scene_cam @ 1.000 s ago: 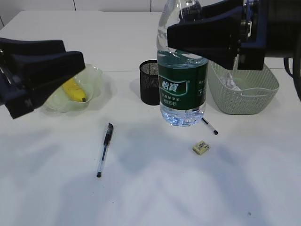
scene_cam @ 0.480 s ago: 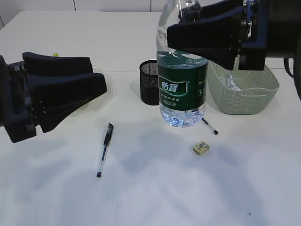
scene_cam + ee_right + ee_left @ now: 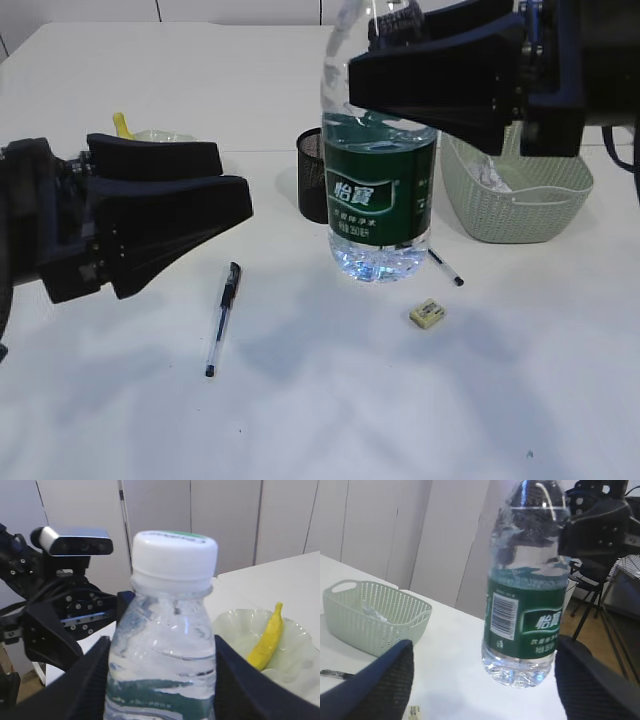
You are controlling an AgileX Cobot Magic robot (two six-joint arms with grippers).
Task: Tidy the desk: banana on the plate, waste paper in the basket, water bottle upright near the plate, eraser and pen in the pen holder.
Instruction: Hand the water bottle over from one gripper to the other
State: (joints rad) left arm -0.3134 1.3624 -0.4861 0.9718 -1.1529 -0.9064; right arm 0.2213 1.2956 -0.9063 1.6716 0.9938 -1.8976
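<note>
- the clear plastic water bottle (image 3: 378, 160) wears a dark green wrap label (image 3: 378, 195); in the exterior view it shows two large white chinese characters, "怡寶".
- under them runs a row of smaller white print, too small to read.
- in the left wrist view the same green label (image 3: 527, 625) shows the white characters again, with small lines beneath that cannot be read.
- to their left stands a white barcode panel (image 3: 502, 616); its digits are illegible.

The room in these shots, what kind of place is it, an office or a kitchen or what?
Probably an office or lab: a white desk with a pen, an eraser and a mesh pen holder, plain pale wall panels, and a tripod stand behind the table.
</note>
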